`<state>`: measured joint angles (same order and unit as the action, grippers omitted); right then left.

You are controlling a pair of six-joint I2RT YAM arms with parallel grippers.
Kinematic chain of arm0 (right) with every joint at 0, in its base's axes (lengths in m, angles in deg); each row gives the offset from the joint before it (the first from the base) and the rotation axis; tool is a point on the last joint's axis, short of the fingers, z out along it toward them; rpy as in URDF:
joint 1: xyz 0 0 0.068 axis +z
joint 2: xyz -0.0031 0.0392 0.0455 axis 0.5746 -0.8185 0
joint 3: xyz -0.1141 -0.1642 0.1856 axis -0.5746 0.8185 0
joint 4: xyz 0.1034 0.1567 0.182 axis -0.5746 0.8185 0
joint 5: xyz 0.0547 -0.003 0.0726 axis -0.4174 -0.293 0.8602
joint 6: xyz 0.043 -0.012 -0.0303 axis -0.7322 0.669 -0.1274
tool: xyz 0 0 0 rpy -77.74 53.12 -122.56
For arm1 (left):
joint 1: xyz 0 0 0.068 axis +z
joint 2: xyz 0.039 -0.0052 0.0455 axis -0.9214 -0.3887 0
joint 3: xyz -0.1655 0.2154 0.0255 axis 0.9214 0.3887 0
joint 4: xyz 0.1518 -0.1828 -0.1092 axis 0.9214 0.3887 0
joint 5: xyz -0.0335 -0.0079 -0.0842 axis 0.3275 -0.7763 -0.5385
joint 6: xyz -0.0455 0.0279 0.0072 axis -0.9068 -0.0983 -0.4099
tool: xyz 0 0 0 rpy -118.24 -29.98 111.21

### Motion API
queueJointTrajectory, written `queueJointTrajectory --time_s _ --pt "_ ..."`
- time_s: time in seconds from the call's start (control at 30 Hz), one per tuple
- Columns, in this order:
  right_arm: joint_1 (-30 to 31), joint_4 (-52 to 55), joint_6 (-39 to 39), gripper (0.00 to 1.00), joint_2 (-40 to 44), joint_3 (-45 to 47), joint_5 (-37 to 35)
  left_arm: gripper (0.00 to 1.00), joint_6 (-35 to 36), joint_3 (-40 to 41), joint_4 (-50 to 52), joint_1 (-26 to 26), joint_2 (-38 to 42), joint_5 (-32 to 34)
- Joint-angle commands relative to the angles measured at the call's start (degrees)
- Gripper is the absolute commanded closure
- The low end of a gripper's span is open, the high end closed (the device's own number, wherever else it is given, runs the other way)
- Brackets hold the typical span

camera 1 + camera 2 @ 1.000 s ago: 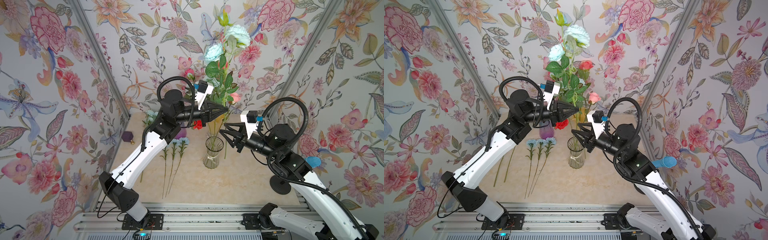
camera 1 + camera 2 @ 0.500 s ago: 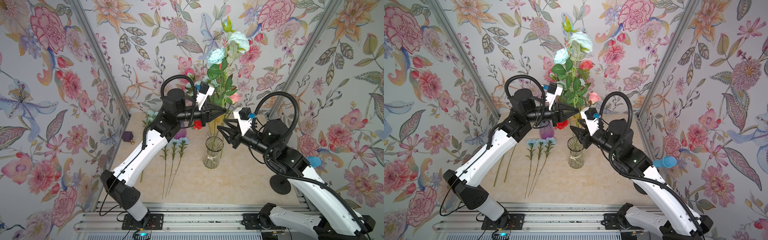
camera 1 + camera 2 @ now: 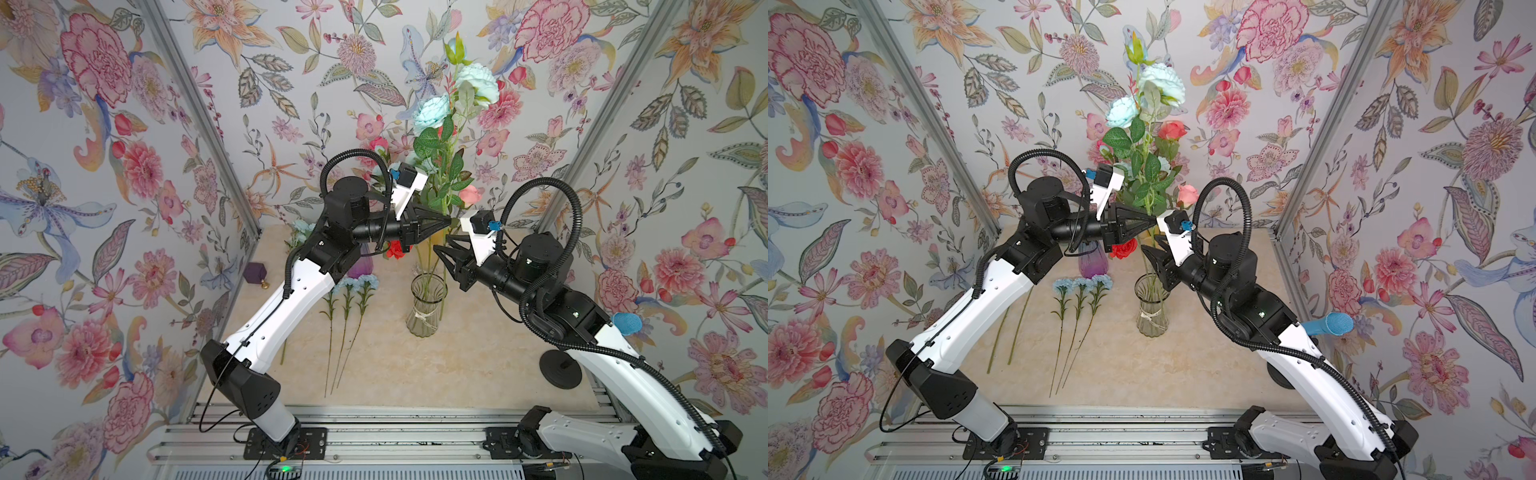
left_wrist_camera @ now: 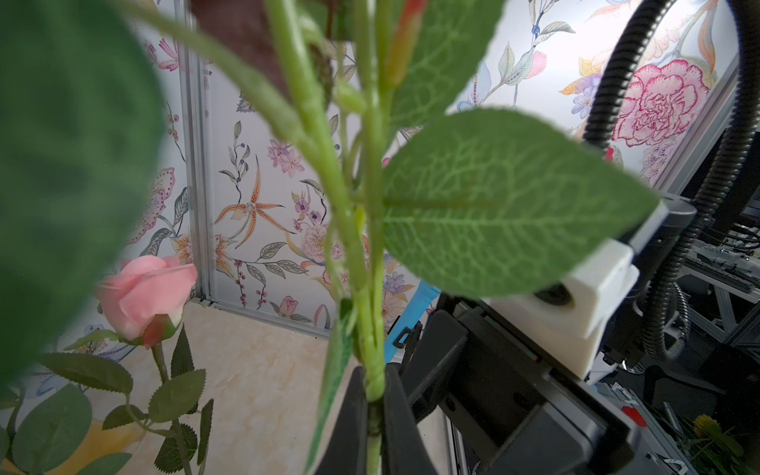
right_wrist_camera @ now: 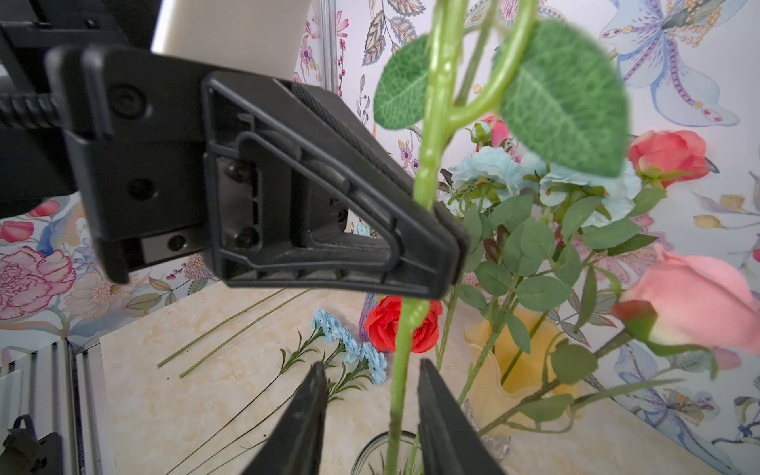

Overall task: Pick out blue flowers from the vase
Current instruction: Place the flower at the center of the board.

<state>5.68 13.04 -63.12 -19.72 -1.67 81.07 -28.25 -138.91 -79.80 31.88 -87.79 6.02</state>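
Here left tool (image 3: 448,222) clamps one blue spray (image 3: 477,85), right tool (image 5: 371,365) agape around it, three blue flowers (image 3: 351,283) tabled.

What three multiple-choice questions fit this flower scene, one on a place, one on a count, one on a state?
1. Where is the left gripper?
A. Above the glass vase
B. Down by the front rail
C. Against a side wall

2. How many blue blooms lie in a row on the table beside that vase?
A. One
B. Three
C. Six

3. What state is the right gripper in?
A. Shut on a red rose
B. Open, with a green stem between its jaws
C. Shut on nothing

Answers:
1 A: it pinches the stem over the vase mouth.
2 B: three heads lie side by side.
3 B: the right wrist view shows its jaws apart, the stem between them.
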Motion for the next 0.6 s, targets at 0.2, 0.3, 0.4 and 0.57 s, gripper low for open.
queueJointTrajectory --time_s 0.2,0.3,0.4,0.57 --pt "0.29 -3.11 -1.48 0.79 0.24 -0.79 -0.93 1.0 0.28 0.55 -2.76 0.35 2.08 -0.86" --pt "0.25 -3.36 -1.79 0.87 0.24 -0.66 -1.0 1.0 0.04 0.97 -3.17 0.35 2.53 -0.55" --pt "0.26 -3.87 -2.36 0.96 0.41 -0.26 -2.1 0.9 -0.79 2.03 -4.65 0.35 3.21 -0.54" --pt "0.27 -4.24 -2.96 1.0 0.68 -0.03 -2.7 0.76 -1.58 3.61 -6.58 0.34 5.55 -0.59"
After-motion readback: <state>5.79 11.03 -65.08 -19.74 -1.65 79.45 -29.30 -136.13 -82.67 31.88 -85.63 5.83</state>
